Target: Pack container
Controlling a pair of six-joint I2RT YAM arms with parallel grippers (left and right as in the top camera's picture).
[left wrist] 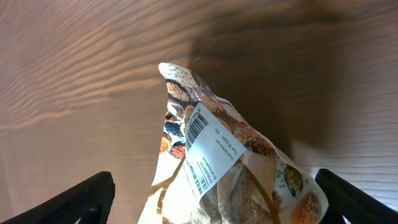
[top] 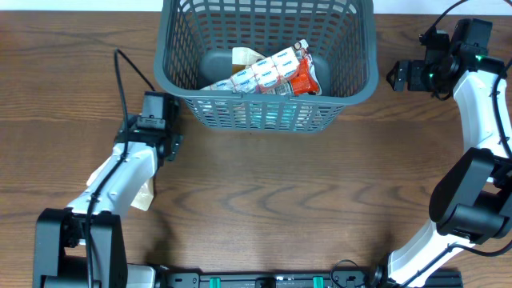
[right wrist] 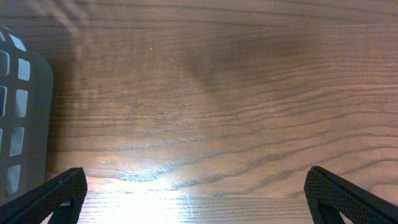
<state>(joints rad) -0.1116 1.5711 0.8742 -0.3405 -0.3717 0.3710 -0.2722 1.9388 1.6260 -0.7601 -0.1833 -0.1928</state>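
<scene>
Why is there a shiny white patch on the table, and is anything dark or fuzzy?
Right wrist view: light glares off the table, making a bright patch low down. Left wrist view: a dark shadow lies beyond the snack packet, whose label is sharp. Overhead view: even light, nothing blurred.

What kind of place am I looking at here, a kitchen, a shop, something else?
Most likely a robotics lab or test bench: a robot's left arm and right arm stand at a wooden table, beside a grey basket holding snack packets.
</scene>
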